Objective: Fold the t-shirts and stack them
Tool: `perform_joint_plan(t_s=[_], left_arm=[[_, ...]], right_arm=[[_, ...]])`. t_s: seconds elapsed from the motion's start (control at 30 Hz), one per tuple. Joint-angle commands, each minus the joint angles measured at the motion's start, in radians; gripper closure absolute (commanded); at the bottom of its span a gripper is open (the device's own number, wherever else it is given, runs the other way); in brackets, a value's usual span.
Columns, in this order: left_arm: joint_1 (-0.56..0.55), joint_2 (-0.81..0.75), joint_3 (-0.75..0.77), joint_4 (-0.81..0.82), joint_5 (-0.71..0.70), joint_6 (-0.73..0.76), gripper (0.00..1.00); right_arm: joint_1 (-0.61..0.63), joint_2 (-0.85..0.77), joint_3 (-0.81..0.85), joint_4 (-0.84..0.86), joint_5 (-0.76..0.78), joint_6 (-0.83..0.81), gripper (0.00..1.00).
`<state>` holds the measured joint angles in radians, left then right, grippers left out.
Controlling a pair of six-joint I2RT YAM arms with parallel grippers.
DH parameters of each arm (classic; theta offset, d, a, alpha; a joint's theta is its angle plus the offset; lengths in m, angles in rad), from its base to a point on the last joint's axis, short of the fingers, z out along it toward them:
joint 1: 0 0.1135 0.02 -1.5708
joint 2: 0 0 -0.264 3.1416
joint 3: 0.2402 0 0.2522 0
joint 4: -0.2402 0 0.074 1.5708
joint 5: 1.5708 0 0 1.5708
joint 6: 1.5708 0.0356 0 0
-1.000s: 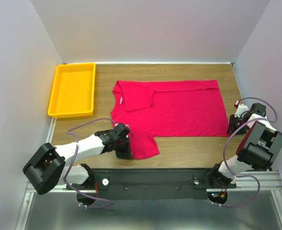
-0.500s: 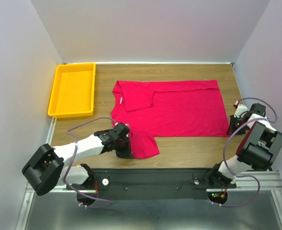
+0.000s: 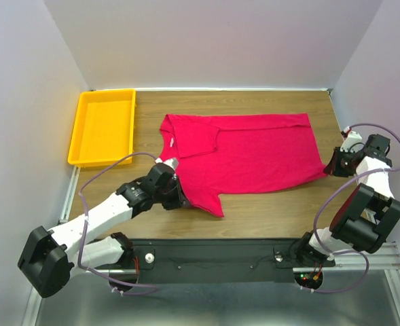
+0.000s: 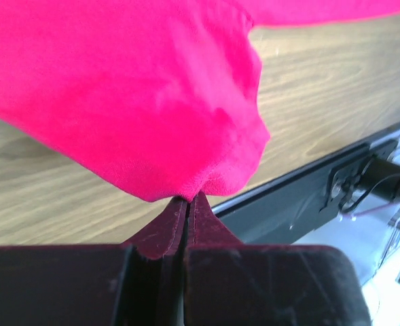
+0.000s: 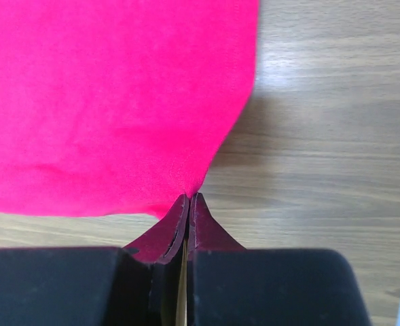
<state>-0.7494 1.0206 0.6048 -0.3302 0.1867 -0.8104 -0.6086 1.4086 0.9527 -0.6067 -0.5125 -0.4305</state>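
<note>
On the wooden desk (image 3: 281, 204), a crimson-red t-shirt (image 3: 261, 153) lay spread flat, its neck toward the left and its hem toward the right. The far sleeve was folded in over the chest. The left tool (image 3: 175, 198) was clamped shut on the edge of the near sleeve; in its wrist view the cloth bunched at the closed tips and cast a shadow on the wood beneath. The right tool (image 3: 331, 168) was clamped shut on the near corner of the hem, at the shirt's right edge, close to the right edge of the desk. A yellow plastic tray (image 3: 79, 151) sat at the far left, apart from the shirt, with a strip of bare wood between them. A band of bare wood ran along the near edge between the two tools, and a narrower band lay behind the shirt. Pale walls (image 3: 220, 41) closed in the desk at the back and both sides.
</note>
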Motion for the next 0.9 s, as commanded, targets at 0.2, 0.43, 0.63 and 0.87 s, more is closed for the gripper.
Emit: perform_joint_plan(t_s=[0.2,0.43,0.63,0.87], left_arm=[[0.13,-0.074,0.105,0.012,0.055,0.048,1.0],[0.228,-0.047,0.108,0.118,0.172,0.039,1.0],[0.239,-0.001,0.122,0.145,0.22,0.047,1.0],[0.245,-0.005,0.07,0.18,0.23,0.039,1.0]], right_arm=[[-0.006,0.059,0.121,-0.045,-0.109,0.104,0.99],[-0.006,0.13,0.152,-0.053,-0.138,0.139,0.99],[-0.006,0.187,0.133,-0.059,-0.078,0.079,0.99],[-0.003,0.292,0.136,-0.057,-0.055,0.007,0.99]])
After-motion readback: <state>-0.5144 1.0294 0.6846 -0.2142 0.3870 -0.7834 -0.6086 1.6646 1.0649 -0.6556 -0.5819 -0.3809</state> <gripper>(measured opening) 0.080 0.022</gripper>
